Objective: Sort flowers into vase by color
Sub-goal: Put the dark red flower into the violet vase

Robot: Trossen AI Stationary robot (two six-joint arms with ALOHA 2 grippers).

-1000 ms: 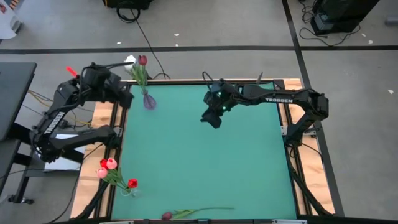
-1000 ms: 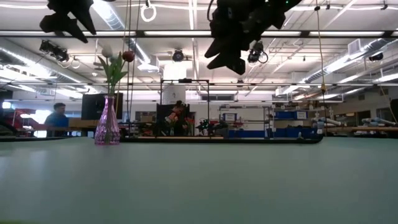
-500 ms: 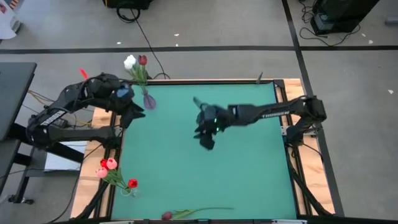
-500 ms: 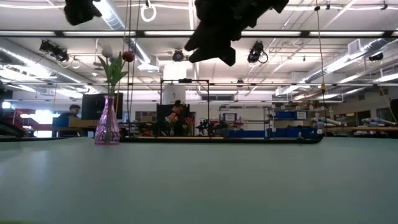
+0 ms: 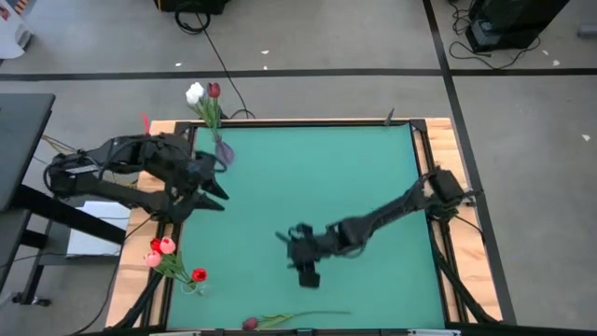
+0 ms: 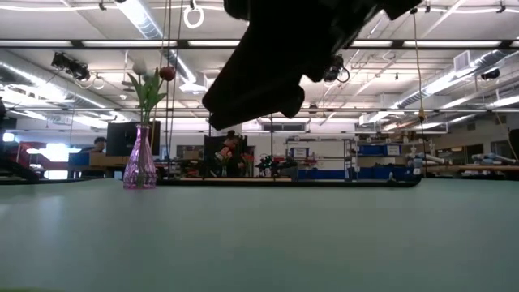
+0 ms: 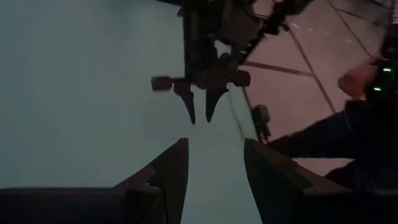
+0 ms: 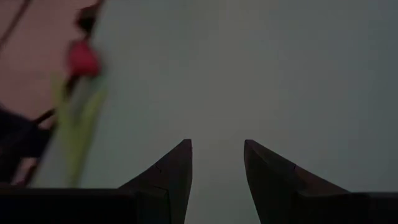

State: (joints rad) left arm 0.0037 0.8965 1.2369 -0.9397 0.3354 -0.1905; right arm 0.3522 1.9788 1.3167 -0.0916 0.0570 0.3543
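In the high view the right gripper (image 5: 307,264) hangs low in the middle of the green table (image 5: 373,187), above a tulip (image 5: 280,320) lying flat at the bottom edge, dark red head to the left. Its jaws stand apart with nothing between them; the right wrist view shows only bare mat in the gap, and a red tulip (image 8: 82,59) off at the upper left. The left gripper (image 5: 213,189) sits at the table's left side, jaws also parted and empty. Above it a purple vase (image 5: 224,150) holds a white and a dark red tulip (image 5: 202,93). Pink and red tulips (image 5: 168,254) stand at lower left. The low view shows the vase upright.
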